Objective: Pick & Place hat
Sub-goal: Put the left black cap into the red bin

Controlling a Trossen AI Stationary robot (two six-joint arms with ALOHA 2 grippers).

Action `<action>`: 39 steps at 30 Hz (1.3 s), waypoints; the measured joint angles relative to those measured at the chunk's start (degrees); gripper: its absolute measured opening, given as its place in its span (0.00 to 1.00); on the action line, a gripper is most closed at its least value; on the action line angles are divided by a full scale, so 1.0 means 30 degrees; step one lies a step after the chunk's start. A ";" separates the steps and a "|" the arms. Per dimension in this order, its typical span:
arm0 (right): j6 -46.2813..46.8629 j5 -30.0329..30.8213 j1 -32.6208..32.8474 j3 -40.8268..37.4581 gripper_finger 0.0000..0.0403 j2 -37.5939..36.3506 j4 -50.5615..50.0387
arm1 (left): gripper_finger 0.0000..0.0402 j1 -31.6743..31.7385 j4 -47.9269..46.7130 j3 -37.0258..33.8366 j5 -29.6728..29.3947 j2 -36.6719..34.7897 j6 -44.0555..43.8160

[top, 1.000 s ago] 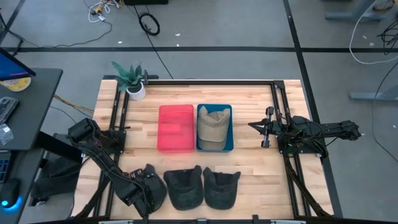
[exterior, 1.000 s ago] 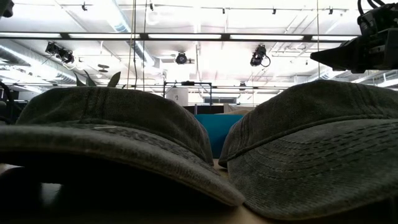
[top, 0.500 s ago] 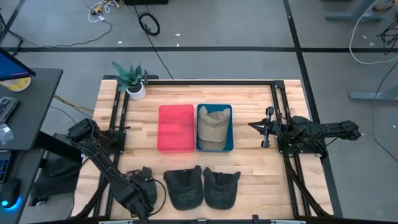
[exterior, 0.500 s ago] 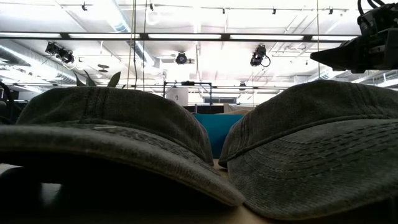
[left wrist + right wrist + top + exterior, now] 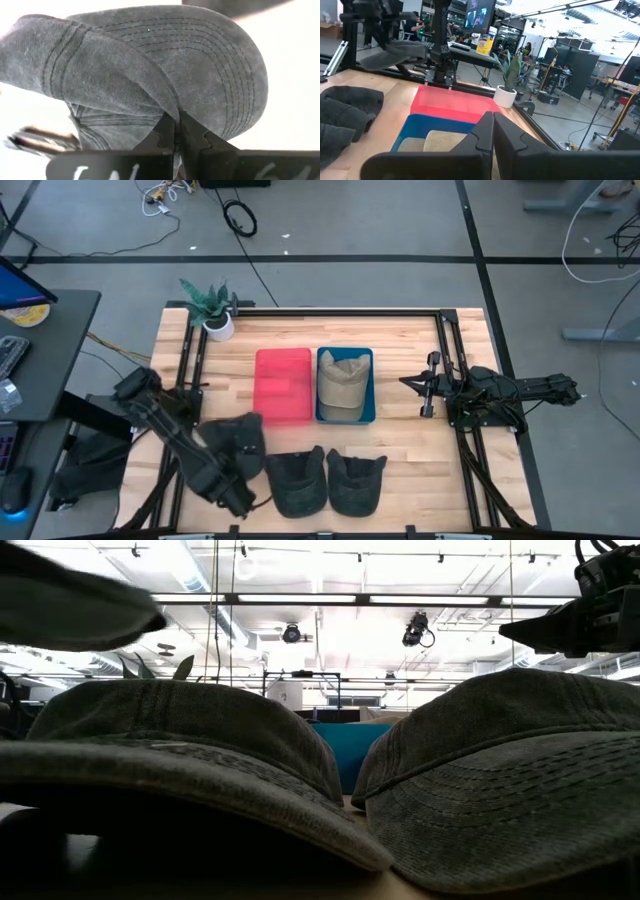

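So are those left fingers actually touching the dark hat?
Touching. The left wrist view shows the left gripper with its fingers pinched shut on the dark hat.

Left gripper tips pinching dark hat fabric

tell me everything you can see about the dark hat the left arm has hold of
The dark hat is a charcoal-grey cap of washed, denim-like cloth, with rows of stitching across its brim. The left gripper is shut on a fold of its fabric, and it hangs crumpled, lifted above the table, near the red bin's front left corner. Nothing else appears to touch it.
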 joint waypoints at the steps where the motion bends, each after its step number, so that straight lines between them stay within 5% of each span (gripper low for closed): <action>1: 0.0000 0.0001 0.0006 0.0000 0.03 0.0000 0.0000 | 0.02 0.0349 -0.0011 0.0130 -0.0394 0.0007 0.0648; 19: 0.0000 -0.0006 0.0002 0.0000 0.03 0.0000 0.0000 | 0.02 0.6458 0.1566 0.0630 -0.6667 0.0000 1.0541; 26: 0.0000 0.0001 0.0000 0.0000 0.03 0.0000 0.0000 | 0.02 0.8314 0.5184 0.0637 -0.7003 0.0177 1.2568; 39: 0.0000 -0.0003 0.0004 0.0000 0.03 0.0000 0.0000 | 0.02 0.9520 0.4369 0.0630 -0.6144 0.2442 1.2875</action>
